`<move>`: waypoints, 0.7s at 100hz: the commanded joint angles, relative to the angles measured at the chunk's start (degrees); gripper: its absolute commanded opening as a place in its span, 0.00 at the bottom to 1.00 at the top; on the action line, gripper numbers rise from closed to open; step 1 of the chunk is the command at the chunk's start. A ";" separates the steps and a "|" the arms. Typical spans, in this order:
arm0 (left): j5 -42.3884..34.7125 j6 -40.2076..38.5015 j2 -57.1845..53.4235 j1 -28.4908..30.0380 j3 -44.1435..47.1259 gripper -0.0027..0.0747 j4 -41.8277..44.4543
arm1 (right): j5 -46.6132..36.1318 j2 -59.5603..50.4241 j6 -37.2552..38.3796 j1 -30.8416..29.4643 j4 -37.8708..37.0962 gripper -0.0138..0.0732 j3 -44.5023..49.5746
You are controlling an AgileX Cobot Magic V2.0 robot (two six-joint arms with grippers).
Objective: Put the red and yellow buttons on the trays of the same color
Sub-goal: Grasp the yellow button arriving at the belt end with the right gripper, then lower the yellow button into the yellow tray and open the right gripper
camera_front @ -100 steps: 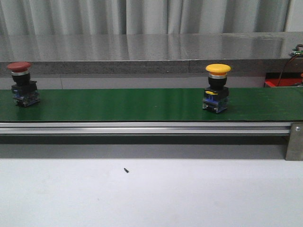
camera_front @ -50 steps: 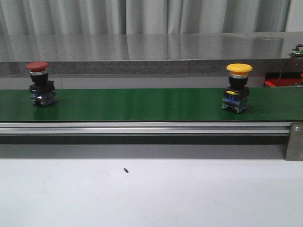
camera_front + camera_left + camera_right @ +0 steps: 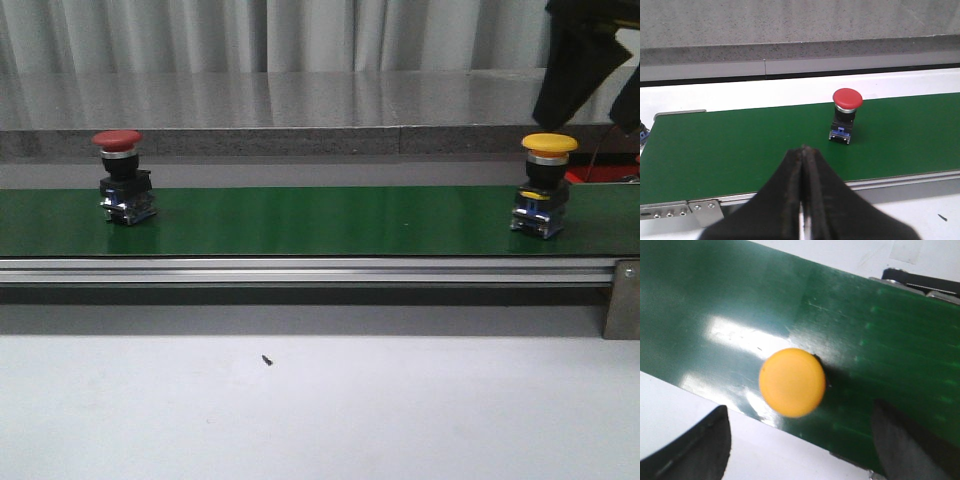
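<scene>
The front view shows both buttons upright on the green belt (image 3: 320, 220), the red button (image 3: 122, 178) near its left end and the yellow button (image 3: 542, 186) near its right end, well apart, with the right tool (image 3: 590, 60) above the yellow one. Only the left wrist view shows the left tool (image 3: 803, 190), its fingers pressed together and holding nothing, pointing toward the red mushroom cap on its black body. The right wrist view looks straight down on the round yellow cap, which lies between the widely spread, empty fingers (image 3: 695, 450) of the right tool.
</scene>
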 commanded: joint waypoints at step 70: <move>-4.36 -0.03 0.19 -0.38 -1.73 0.01 -0.70 | 6.85 4.81 1.95 -1.70 -8.41 0.41 -7.38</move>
